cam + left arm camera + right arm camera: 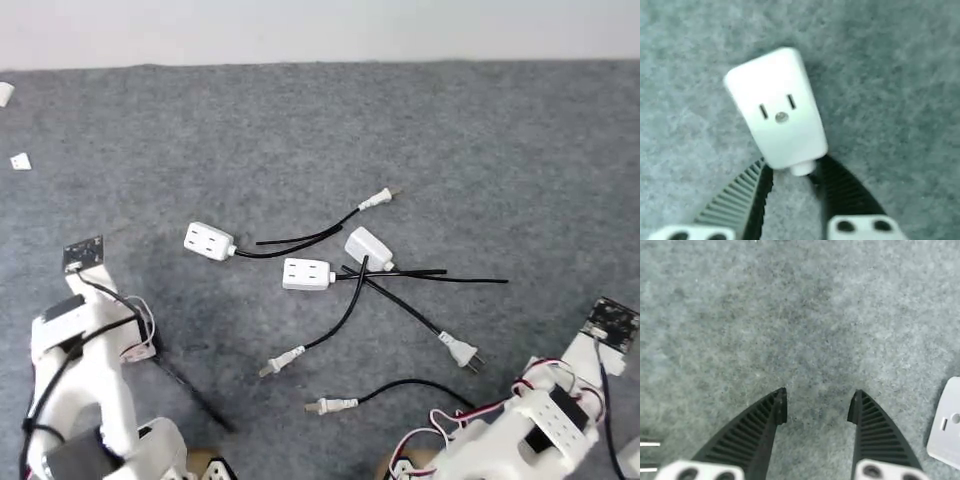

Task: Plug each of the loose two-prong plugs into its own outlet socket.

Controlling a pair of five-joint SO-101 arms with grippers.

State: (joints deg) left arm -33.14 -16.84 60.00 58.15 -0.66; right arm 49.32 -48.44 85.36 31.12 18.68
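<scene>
Jaws of left gripper [792, 171] are still closing on the cord-end neck of a socket [777, 110]. Its slotted face is toward the wrist camera and its long axis runs straight out from the jaws.

Mid-table on grey carpet [500, 130], left to right: left socket [208, 241], middle socket [306, 273] and tilted socket [368, 247], close together with cords crossing.

All plugs are loose:
- lower-left plug [283, 361], prongs aimed toward the left arm
- bottom plug [330, 405], lying roughly level between the arms, prongs leftward
- top plug [377, 199], far side
- right plug [460, 350], on a diagonal, prongs toward the right arm

Right gripper [819, 391] is released, jaws spread over bare carpet. An edge socket [946, 422] sits just beside one finger; I can't match it to the high view.

My read: right plug is nearest the free arm. The grab should go across its body, then turn the prongs toward the left gripper's socket.
</scene>
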